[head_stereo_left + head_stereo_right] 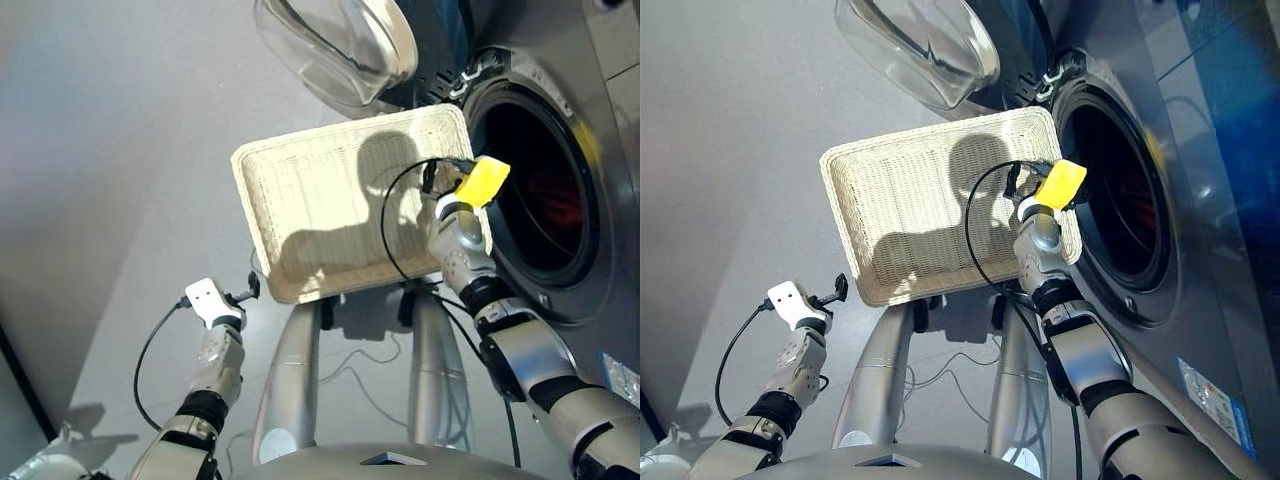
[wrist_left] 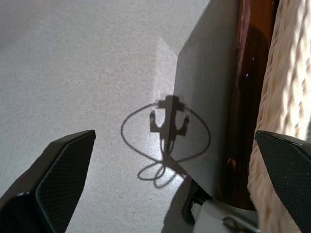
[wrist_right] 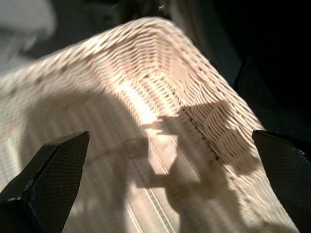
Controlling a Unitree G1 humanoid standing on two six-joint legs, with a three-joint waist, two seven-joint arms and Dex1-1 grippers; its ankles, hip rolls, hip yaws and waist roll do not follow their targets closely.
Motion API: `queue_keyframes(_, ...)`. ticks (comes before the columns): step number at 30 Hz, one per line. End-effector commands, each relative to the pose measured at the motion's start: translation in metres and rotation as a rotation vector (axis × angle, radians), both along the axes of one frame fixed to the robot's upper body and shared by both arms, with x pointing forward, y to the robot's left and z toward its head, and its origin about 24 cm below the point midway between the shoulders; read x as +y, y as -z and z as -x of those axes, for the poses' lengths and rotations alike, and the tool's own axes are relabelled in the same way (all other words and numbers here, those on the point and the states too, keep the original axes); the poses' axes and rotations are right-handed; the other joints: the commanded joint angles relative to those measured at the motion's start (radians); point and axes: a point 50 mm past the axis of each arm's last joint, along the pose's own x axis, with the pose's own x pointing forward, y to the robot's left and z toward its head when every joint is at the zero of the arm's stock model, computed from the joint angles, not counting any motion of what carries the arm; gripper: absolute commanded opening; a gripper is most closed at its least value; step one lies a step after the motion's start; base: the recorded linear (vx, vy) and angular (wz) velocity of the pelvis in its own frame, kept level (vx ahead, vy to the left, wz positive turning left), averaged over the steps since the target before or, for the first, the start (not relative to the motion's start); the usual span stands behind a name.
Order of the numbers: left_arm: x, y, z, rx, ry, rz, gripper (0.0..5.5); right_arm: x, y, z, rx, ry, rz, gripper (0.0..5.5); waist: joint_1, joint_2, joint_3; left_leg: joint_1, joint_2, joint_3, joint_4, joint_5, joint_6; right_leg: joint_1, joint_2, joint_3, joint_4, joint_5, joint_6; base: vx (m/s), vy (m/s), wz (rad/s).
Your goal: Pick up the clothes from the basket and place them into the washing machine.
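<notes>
Two black fingers of the right tool stand wide apart in the right wrist view, with nothing between them but the woven floor of the basket below. From the head, the right tool hangs over the basket's right end, close to the rim nearest the washer.

Down on the left, the left tool sits low and outside the basket, just off its near left corner. Its fingers are spread too and hold nothing.

The basket is bare inside — no clothes show in it. It rests in front of the washer. Its long side runs left to right, tipped a little, with the right end against the porthole.

The porthole is open, and the glass door is swung up and away to the left. Something red shows deep in the dark drum — only the head views show that, and it is too dim to tell more.

The left wrist view shows what the head views do not: the basket's outer wall from the side, a brown bar beside it, and grey floor.
</notes>
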Motion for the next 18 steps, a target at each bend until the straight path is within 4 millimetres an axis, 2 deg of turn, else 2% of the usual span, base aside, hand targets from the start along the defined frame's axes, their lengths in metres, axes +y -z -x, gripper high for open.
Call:
queue_keyframes(1, 0.017, 0.011, 0.015, 0.056, -0.031, -0.037, 5.50, 0.011, 0.020, 0.018, 0.028, -0.116, 0.146, 5.50, 0.015, -0.033, -0.019, 0.051, -0.020, 0.005, -0.160, 0.114, 0.010, 0.128, 0.009, -0.073, -0.092, -0.010, 0.021, 0.064, 0.010, 0.077)
queue_keyframes(4, 0.015, 0.024, 0.026, 0.137, -0.008, -0.066, 5.50, 0.008, 0.062, 0.047, 0.176, -0.142, 0.205, 5.50, 0.008, -0.057, -0.024, 0.159, -0.024, 0.002, -0.218, 0.127, 0.005, 0.245, 0.008, -0.083, -0.155, 0.001, 0.033, 0.082, 0.011, 0.041)
queue_keyframes(7, 0.014, 0.036, 0.039, 0.227, 0.051, -0.137, 5.50, 0.005, 0.093, 0.074, 0.296, -0.164, 0.226, 5.50, -0.002, -0.070, -0.025, 0.270, -0.031, -0.002, -0.290, 0.145, 0.000, 0.353, 0.010, -0.088, -0.215, 0.016, 0.046, 0.084, 0.057, -0.011)
queue_keyframes(8, 0.014, 0.040, 0.044, 0.256, 0.074, -0.165, 5.50, 0.001, 0.103, 0.086, 0.335, -0.164, 0.246, 5.50, -0.008, -0.074, -0.030, 0.313, -0.031, 0.001, -0.327, 0.158, -0.006, 0.397, 0.013, -0.087, -0.249, 0.025, 0.053, 0.094, 0.059, -0.045)
queue_keyframes(10, 0.014, 0.044, 0.050, 0.292, 0.113, -0.215, 5.50, -0.003, 0.119, 0.102, 0.410, -0.163, 0.245, 5.50, -0.013, -0.080, -0.037, 0.378, -0.035, 0.003, -0.371, 0.170, -0.010, 0.459, 0.017, -0.092, -0.291, 0.032, 0.059, 0.078, 0.047, -0.056)
queue_keyframes(11, 0.014, 0.044, 0.050, 0.292, 0.113, -0.215, 5.50, -0.003, 0.119, 0.102, 0.410, -0.163, 0.245, 5.50, -0.013, -0.080, -0.036, 0.380, -0.035, 0.003, -0.372, 0.171, -0.010, 0.461, 0.017, -0.092, -0.292, 0.032, 0.059, -0.011, 0.059, -0.073)
queue_keyframes(12, 0.014, 0.046, 0.053, 0.307, 0.142, -0.248, 5.50, -0.007, 0.129, 0.114, 0.458, -0.161, 0.251, 5.50, -0.016, -0.085, -0.044, 0.400, -0.041, 0.009, -0.398, 0.203, -0.006, 0.486, 0.013, -0.100, -0.319, 0.058, 0.059, 0.000, 0.000, 0.000)
queue_keyframes(16, 0.019, 0.058, 0.073, 0.407, 0.153, -0.269, 5.50, -0.016, 0.154, 0.150, 0.586, -0.133, 0.221, 5.50, -0.023, -0.093, -0.070, 0.518, -0.041, 0.021, -0.469, 0.219, -0.010, 0.597, 0.021, -0.097, -0.373, 0.067, 0.071, 0.088, 0.056, 0.007)
queue_keyframes(17, 0.020, 0.064, 0.082, 0.456, 0.167, -0.281, 5.50, -0.018, 0.163, 0.165, 0.639, -0.122, 0.198, 5.50, -0.027, -0.095, -0.088, 0.574, -0.042, 0.024, -0.507, 0.224, -0.013, 0.647, 0.025, -0.095, -0.397, 0.071, 0.077, 0.094, 0.053, -0.076)
queue_keyframes(18, 0.020, 0.064, 0.082, 0.456, 0.167, -0.282, 5.50, -0.018, 0.163, 0.165, 0.639, -0.122, 0.197, 5.50, -0.028, -0.095, -0.090, 0.571, -0.042, 0.023, -0.507, 0.226, -0.012, 0.645, 0.025, -0.096, -0.398, 0.072, 0.077, 0.092, 0.052, -0.088)
